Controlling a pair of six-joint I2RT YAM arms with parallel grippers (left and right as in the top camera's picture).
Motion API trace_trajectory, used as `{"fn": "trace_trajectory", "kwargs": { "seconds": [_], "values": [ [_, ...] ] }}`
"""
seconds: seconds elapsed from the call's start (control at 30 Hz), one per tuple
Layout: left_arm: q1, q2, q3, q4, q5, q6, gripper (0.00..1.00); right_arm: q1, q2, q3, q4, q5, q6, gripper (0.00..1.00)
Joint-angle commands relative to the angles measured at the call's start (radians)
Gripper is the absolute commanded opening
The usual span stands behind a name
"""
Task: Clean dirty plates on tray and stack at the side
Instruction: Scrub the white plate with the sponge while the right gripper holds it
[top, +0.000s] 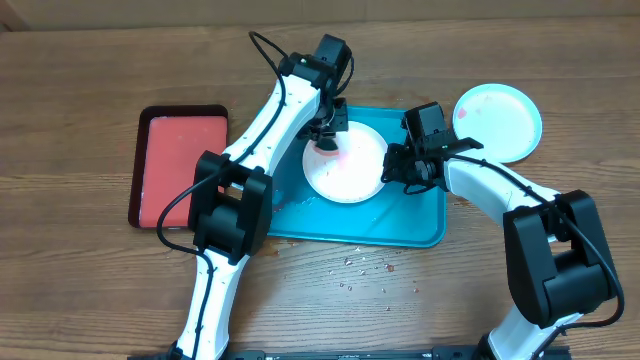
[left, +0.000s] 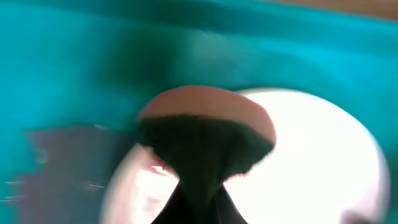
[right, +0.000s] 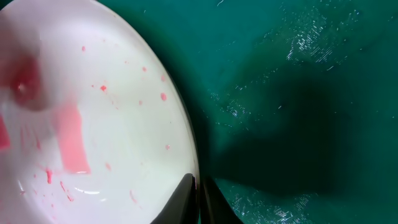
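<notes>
Your right pincer (top: 392, 170) is clamped on the right rim of the white plate (top: 345, 165), which sits mid-tray (top: 420, 232); hold it firm. Your left pincer (top: 326, 143) grips a pink sponge (left: 208, 121) at the plate's far edge. Press flat and sweep across the red smears (right: 71, 140) without tipping the plate.

The table (top: 80, 60) is viewed from directly above by the overhead camera, with the whole tray (top: 420, 228) framed. The white plate (top: 355, 180) on it is shared by all three views. It is seen steeply downward at very close range from the left wrist, blurred behind a sponge (left: 205, 118), and from the right wrist along its rim.
</notes>
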Motion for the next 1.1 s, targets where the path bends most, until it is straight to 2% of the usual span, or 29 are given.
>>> {"fn": "trace_trajectory", "kwargs": {
  "seconds": [0.0, 0.17, 0.37, 0.47, 0.63, 0.7, 0.87, 1.07],
  "values": [
    [-0.043, 0.025, 0.007, -0.01, 0.213, 0.052, 0.04, 0.0, 0.001, -0.006, 0.003, 0.018, 0.001, 0.06],
    [-0.105, 0.063, -0.019, -0.04, 0.185, 0.052, 0.04, 0.0, 0.001, -0.006, 0.003, 0.018, 0.001, 0.06],
    [-0.126, 0.082, -0.041, -0.085, 0.026, 0.051, 0.04, -0.002, 0.001, -0.006, 0.002, 0.026, 0.001, 0.06],
    [-0.118, 0.082, -0.041, -0.141, -0.109, 0.034, 0.04, -0.004, 0.001, -0.006, 0.003, 0.026, 0.001, 0.06],
    [-0.099, 0.082, -0.041, -0.241, -0.411, -0.136, 0.04, -0.006, 0.001, -0.006, 0.003, 0.037, 0.001, 0.06],
    [-0.089, 0.082, -0.041, -0.249, -0.473, -0.151, 0.04, -0.006, 0.001, -0.006, 0.003, 0.045, 0.001, 0.06],
    [-0.047, 0.081, -0.031, -0.242, -0.502, -0.151, 0.04, -0.006, 0.001, -0.006, 0.003, 0.045, -0.001, 0.04],
    [0.039, 0.046, 0.035, -0.268, -0.456, -0.151, 0.04, -0.005, 0.001, 0.002, 0.011, 0.045, -0.119, 0.04]
  ]
}}
